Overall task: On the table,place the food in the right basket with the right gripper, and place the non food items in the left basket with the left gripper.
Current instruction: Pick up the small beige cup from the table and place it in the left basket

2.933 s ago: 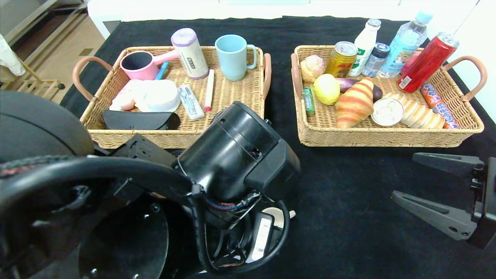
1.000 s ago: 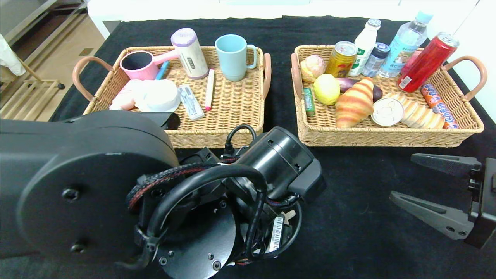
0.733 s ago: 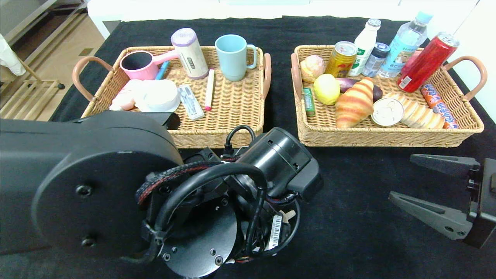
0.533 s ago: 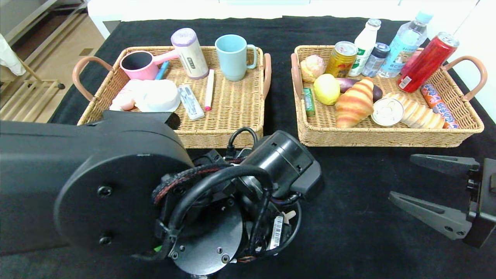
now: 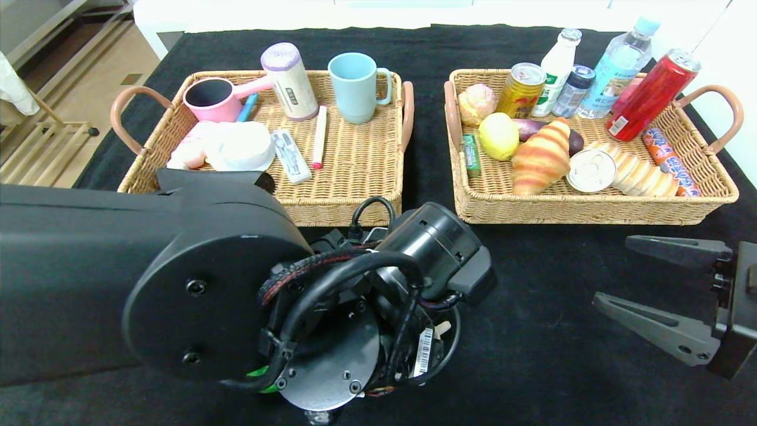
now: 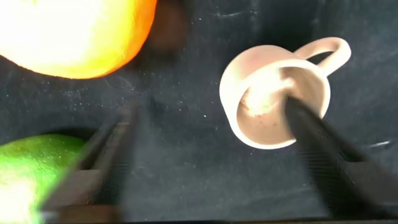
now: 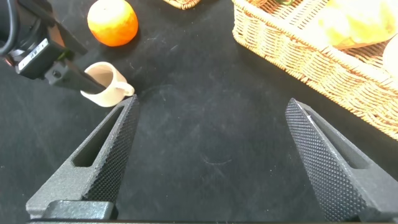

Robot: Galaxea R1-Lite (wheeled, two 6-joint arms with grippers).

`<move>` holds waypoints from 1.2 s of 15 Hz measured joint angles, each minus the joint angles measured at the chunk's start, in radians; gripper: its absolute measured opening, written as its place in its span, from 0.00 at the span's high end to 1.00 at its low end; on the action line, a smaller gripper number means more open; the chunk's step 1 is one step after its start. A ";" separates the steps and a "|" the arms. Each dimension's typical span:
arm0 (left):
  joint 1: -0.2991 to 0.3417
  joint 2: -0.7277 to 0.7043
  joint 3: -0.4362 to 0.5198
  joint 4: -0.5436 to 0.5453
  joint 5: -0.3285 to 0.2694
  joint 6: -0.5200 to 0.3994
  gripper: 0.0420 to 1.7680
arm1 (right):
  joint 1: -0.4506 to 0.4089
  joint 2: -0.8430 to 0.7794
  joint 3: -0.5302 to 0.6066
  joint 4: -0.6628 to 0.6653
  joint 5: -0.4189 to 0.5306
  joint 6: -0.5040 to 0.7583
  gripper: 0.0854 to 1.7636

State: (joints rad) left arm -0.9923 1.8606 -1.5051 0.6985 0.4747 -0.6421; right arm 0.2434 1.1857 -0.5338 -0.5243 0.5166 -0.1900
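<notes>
Black cloth table, two wicker baskets at the back, left arm bent low over the near centre.

From the head view I can't see the small cream ceramic cup with a loop handle; the left arm's bulk covers it. Left wrist view shows the cup on the cloth, the left gripper spread, one finger reaching into its mouth, the other outside; no grip that I can confirm. An orange and a green fruit lie nearby. Right wrist view shows cup and orange too. Right gripper is parked near right, jaws wide apart, holding nothing.
</notes>
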 joint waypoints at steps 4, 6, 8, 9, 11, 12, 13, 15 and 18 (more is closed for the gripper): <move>0.003 0.000 0.002 0.000 0.000 0.000 0.48 | 0.000 0.000 0.000 0.000 0.000 0.000 0.03; 0.003 0.000 0.002 0.000 0.000 0.000 0.59 | 0.000 0.001 0.001 0.000 0.000 0.000 0.03; 0.006 0.001 0.002 -0.001 -0.001 0.000 0.95 | 0.000 0.003 0.001 0.000 0.000 0.000 0.03; 0.007 0.001 0.002 0.000 -0.001 0.000 0.96 | 0.000 0.003 0.001 0.000 0.000 0.000 0.03; 0.008 0.005 0.002 0.000 0.000 0.000 0.96 | 0.000 0.003 0.001 0.000 0.000 0.000 0.03; 0.009 0.007 0.002 0.000 0.000 0.000 0.96 | 0.000 0.003 0.001 0.000 0.000 0.000 0.03; 0.010 0.009 0.002 0.000 0.000 0.000 0.96 | 0.000 0.004 0.001 0.000 0.000 0.000 0.03; 0.011 0.011 0.003 0.000 0.000 0.000 0.96 | 0.000 0.005 0.001 0.000 0.000 0.000 0.03; 0.010 0.013 0.002 0.000 0.000 -0.001 0.96 | 0.000 0.005 0.001 0.000 0.000 0.000 0.03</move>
State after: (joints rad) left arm -0.9819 1.8736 -1.5032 0.6985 0.4747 -0.6428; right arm 0.2434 1.1911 -0.5323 -0.5243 0.5166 -0.1904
